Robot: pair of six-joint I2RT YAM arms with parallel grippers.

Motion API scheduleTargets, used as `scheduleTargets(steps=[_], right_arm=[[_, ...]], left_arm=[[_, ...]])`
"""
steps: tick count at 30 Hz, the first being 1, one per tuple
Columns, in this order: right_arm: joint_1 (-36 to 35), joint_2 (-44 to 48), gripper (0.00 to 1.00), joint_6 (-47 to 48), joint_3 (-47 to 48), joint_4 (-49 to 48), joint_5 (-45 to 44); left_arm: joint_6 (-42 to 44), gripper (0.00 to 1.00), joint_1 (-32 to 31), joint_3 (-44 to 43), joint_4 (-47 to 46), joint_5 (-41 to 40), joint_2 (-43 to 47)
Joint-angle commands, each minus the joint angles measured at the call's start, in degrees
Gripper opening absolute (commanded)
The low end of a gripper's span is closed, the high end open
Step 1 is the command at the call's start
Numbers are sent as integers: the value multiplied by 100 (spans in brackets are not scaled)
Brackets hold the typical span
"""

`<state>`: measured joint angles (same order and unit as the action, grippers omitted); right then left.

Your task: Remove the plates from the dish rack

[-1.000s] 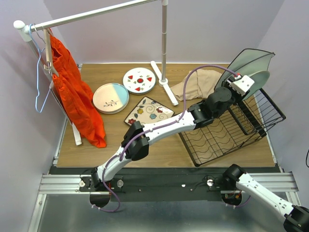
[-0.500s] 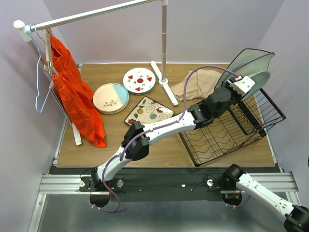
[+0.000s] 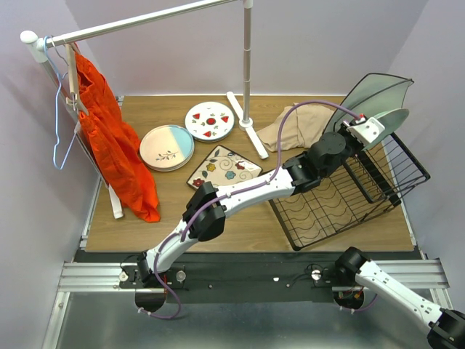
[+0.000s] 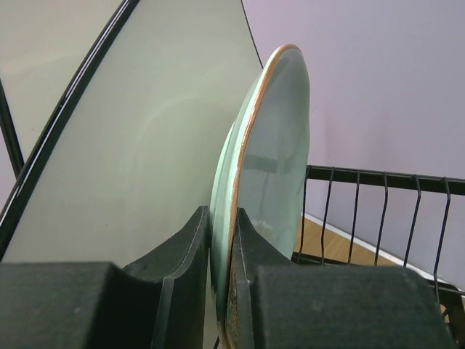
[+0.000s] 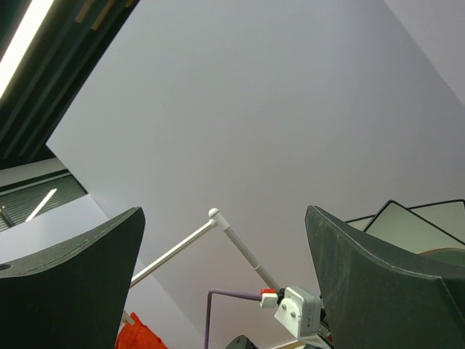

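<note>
The black wire dish rack [image 3: 320, 211] sits at the right of the table. Three plates stand in its upright section: a pale green round plate [image 3: 390, 118] and, behind it, two square grey-green plates with dark rims [image 3: 374, 89]. My left gripper [image 3: 368, 131] is shut on the lower rim of the pale green plate [image 4: 272, 160], one finger on each face [image 4: 221, 225]. The square plates fill the left of that view. My right gripper [image 5: 225, 247] is open and empty, pointing up at the wall, low at the near right.
A pink-and-blue plate [image 3: 166, 147], a red-spotted plate [image 3: 209, 121] and a floral square plate [image 3: 224, 168] lie on the table's left half. A beige cloth [image 3: 294, 125] lies behind the rack. A white clothes rail [image 3: 247, 65] holds an orange garment [image 3: 109, 138].
My left gripper has closed on the pale green plate's rim. The right arm has not moved.
</note>
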<state>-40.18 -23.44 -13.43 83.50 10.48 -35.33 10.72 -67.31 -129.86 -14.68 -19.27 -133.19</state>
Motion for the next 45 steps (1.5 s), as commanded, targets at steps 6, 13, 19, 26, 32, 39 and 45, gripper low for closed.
scheduleTargets(steps=[6, 13, 19, 26, 32, 39, 45], right_arm=[[-42, -29, 100, 77, -62, -55, -79], [-33, -55, 100, 113, -45, -72, -132], [-42, -46, 100, 122, -62, -90, -193], [-42, -11, 100, 139, -71, -108, -193], [-51, 6, 100, 165, -54, -99, -237], [-86, 15, 100, 157, -80, -99, -246], [-86, 6, 100, 174, -62, -108, -255]], left_arm=[[70, 0, -186, 58, -263, 230, 109], [71, 0, -213, -4, -439, 292, 223], [123, 0, -239, -188, -475, 353, 302], [255, 0, -327, -197, -536, 310, 451], [308, 0, -388, -294, -615, 292, 513], [290, 0, -423, -338, -607, 318, 592], [325, 0, -441, -338, -633, 283, 671]])
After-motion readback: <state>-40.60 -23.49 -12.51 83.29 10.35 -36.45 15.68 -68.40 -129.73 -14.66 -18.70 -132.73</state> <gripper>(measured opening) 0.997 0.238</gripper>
